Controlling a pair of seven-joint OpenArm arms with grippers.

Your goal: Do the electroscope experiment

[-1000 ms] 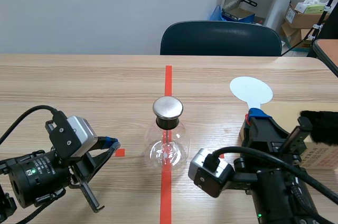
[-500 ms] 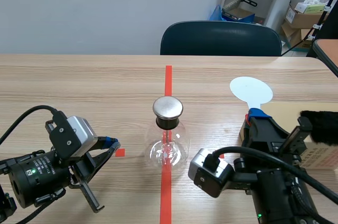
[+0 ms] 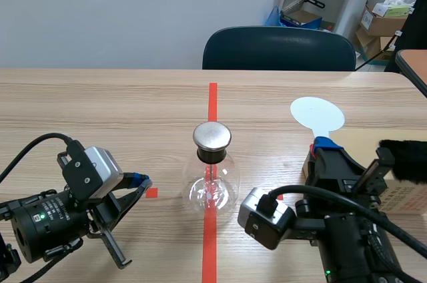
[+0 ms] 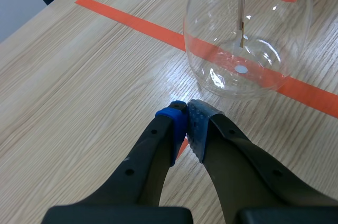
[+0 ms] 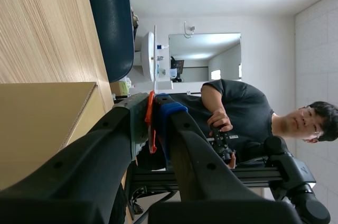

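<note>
The electroscope (image 3: pixel 212 179) stands on the bench (image 3: pixel 100 109), on the red line. The right pincer (image 5: pixel 153 121) pinches the white disc (image 3: pixel 317 115) by its handle. The left pincer (image 4: pixel 186 121) is pressed together, empty, just beside the electroscope. Judged best: bring the disc gently to the metal cap (image 3: pixel 212 135), without knocking the bulb.

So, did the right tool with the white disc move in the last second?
No. The right tool and its white disc keep the same distance from the orange-red tape line as before.
</note>
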